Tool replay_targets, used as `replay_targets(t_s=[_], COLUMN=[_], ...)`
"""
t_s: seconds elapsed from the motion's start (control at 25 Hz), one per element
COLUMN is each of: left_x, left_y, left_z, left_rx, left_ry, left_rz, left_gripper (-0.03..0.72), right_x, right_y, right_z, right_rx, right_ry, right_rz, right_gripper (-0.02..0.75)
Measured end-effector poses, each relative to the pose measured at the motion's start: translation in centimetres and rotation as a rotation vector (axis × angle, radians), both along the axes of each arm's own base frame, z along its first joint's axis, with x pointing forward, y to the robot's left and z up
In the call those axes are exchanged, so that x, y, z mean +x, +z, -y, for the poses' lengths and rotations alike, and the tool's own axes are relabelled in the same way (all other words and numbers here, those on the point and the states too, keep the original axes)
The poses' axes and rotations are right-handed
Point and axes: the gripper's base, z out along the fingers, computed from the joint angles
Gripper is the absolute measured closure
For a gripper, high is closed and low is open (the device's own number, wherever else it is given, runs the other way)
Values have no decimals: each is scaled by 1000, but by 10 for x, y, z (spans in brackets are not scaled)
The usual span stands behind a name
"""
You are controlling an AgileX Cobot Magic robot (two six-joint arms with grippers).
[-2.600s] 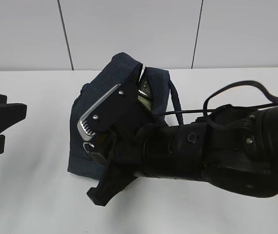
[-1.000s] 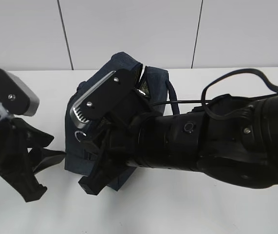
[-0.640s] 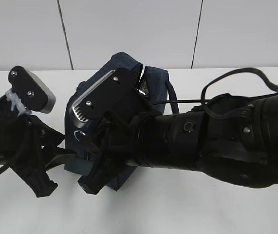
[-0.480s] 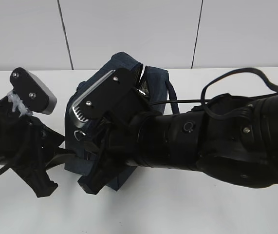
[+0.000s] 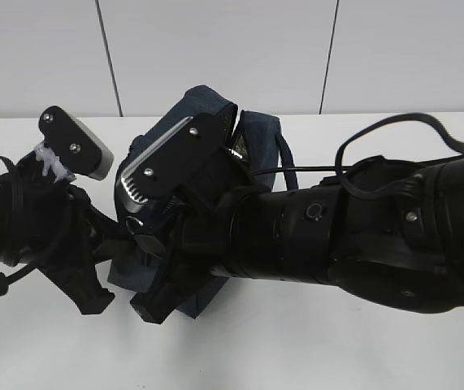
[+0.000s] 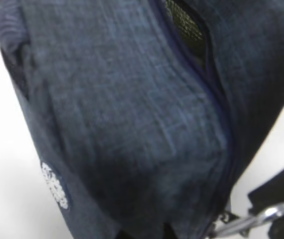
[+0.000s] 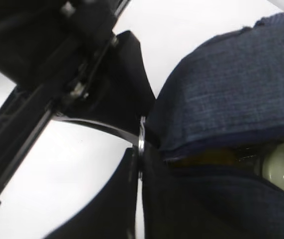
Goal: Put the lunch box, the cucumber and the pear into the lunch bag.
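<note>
The bag (image 6: 132, 129) fills the view, navy fabric (blurred, very close). Its zipper seam (image 6: 201, 84) gapes at 1 o'clock, showing foil lining (image 6: 184, 22). A metal ring-pull (image 6: 251, 221) sits at 5 o'clock.

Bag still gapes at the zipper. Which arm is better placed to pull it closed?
Right, probably. The right pincer sits at the ring pull of the lunch bag; the left pincer only reaches the bag's side.

the lunch bag (image 5: 252, 142) shows dark navy, a denim-like weave, with a small white speckled mark low on its side (image 6: 54, 185). its zipper ring (image 6: 253, 219) gleams silver. inside, a pale sage-green patch (image 7: 283, 162) peeks through. both arms are black; the left wrist camera housing (image 5: 77, 150) is grey, the table (image 5: 378, 357) white.
</note>
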Motion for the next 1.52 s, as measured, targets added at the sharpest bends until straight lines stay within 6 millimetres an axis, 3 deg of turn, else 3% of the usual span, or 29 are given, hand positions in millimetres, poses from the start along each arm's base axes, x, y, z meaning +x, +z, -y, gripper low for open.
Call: replay_targets(t_s=[0.52, 0.76, 1.52], left_x=[0, 0, 0], left_y=[-1, -1, -1], left_z=[2, 2, 2], left_rx=[-7, -16, -35], left_ry=[-7, 4, 25], left_rz=[-14, -21, -30], left_gripper=[678, 679, 681], right_x=[1, 5, 19], right_y=[1, 13, 22], right_z=[0, 3, 18], right_rx=[22, 84, 238], right_ry=[-22, -103, -303], right_rz=[-18, -68, -212], right_gripper=[738, 738, 738])
